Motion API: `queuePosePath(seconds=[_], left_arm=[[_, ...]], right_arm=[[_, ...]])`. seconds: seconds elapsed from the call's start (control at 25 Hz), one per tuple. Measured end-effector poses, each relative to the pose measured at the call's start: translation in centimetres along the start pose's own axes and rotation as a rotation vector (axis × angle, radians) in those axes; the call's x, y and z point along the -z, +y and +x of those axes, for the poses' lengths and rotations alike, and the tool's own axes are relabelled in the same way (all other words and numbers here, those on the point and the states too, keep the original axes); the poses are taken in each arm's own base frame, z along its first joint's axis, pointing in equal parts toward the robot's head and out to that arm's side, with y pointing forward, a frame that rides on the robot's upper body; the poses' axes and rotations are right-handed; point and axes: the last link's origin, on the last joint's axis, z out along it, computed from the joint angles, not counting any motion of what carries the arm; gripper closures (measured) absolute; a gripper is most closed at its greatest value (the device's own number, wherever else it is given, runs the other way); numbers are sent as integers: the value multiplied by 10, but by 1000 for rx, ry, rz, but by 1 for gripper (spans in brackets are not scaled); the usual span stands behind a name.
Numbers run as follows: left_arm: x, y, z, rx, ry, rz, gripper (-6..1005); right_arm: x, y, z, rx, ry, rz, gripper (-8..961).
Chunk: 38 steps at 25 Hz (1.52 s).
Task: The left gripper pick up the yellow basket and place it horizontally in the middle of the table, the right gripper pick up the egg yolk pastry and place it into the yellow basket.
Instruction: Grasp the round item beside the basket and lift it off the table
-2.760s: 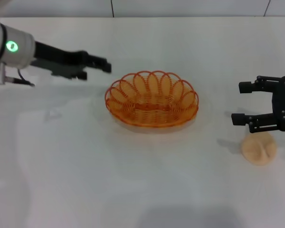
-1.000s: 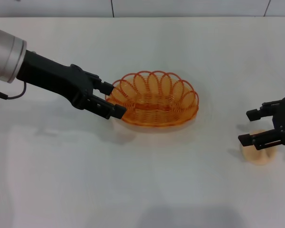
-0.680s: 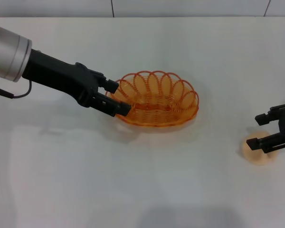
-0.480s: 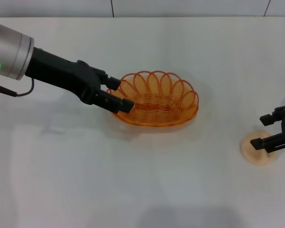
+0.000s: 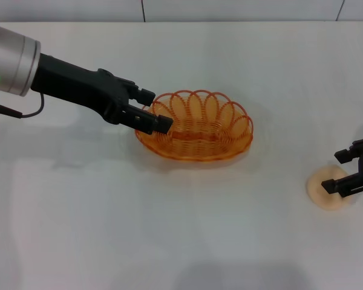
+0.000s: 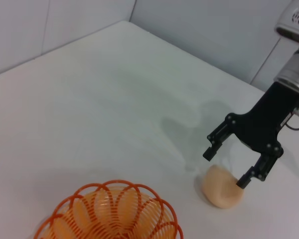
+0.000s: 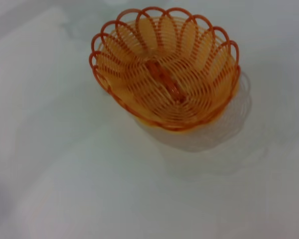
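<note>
The yellow basket (image 5: 196,127) stands upright mid-table on the white table (image 5: 169,235); it also shows in the left wrist view (image 6: 109,214) and the right wrist view (image 7: 164,69). My left gripper (image 5: 153,110) is open, with its fingers above the basket's left rim. The egg yolk pastry (image 5: 319,193) lies at the right, also in the left wrist view (image 6: 222,188). My right gripper (image 5: 334,171) is open and low over the pastry, one finger on each side; it also shows in the left wrist view (image 6: 225,168).
A grey wall with tile seams (image 5: 142,9) runs along the table's far edge. Bare tabletop lies between the basket and the pastry and across the front.
My left gripper moved in from the left to the basket's left rim and a little farther to the front. My right gripper dropped down around the pastry. Basket and pastry have not moved.
</note>
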Motion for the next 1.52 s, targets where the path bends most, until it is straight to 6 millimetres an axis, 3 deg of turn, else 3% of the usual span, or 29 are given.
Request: queuePosePath(seconds=[0.6, 1.24, 1.52], left_arm=[[1, -1, -1, 2, 2, 4, 138], [1, -4, -9, 18, -44, 17, 138], [1, -5, -13, 27, -65, 20, 138]], right_arm=[[-5, 2, 1, 14, 16, -1, 174], [-6, 6, -1, 14, 26, -27, 717], [-5, 8, -5, 1, 22, -42, 773]])
